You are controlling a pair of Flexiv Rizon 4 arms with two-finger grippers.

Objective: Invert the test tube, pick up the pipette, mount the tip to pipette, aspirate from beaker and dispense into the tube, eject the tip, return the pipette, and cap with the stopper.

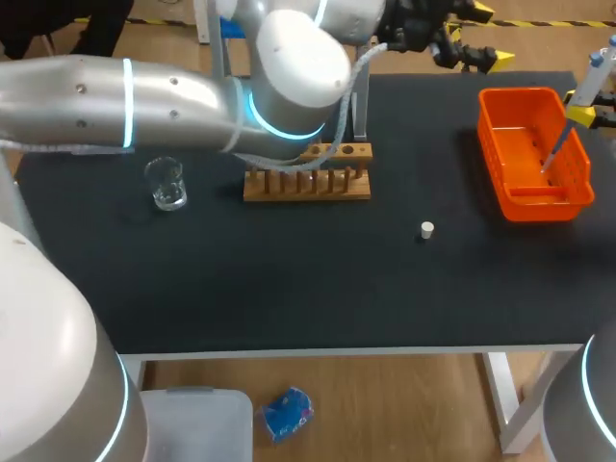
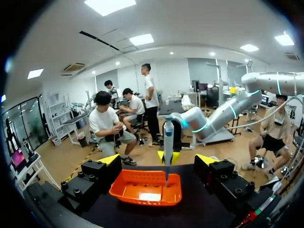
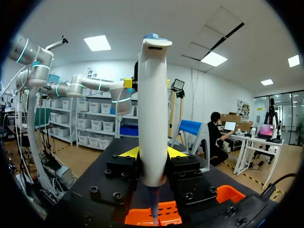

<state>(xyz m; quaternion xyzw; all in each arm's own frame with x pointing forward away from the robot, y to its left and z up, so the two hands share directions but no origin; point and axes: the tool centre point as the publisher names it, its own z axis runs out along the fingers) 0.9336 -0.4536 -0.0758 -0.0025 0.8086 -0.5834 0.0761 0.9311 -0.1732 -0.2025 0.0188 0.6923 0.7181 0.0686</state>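
Right gripper (image 3: 153, 153) is clamped on the pipette (image 3: 153, 109): both yellow fingers press on its white body from two sides, and the pipette stands upright. In the head view the right gripper (image 1: 592, 108) sits at the right edge of the desk (image 1: 289, 289), over the orange basket (image 1: 500, 183). The pipette (image 1: 598, 65) leans slightly there, with its thin lower end pointing down into the basket. I can't tell if that end touches the basket floor.

Left gripper (image 2: 159, 161) is apart, nothing between its fingers (image 2: 110, 159). It faces the basket (image 2: 142, 194) from across the desk. The pipette (image 2: 168, 137) hangs over the basket's far side, with my right gripper (image 2: 168, 157) on it just behind the rim.

Left arm (image 1: 144, 96) comes in from the left and crosses over the back of the desk. Its gripper (image 1: 491, 38) is past the middle near the far edge, off the basket's far left corner and apart from it.

Also on the desk:
- Glass beaker (image 1: 166, 183), upright, toward the left.
- Wooden rack (image 1: 308, 178), near the middle, with its back partly hidden by the left arm.
- Small white stopper (image 1: 427, 229), alone on the mat between rack and basket, nearer me and touching neither.
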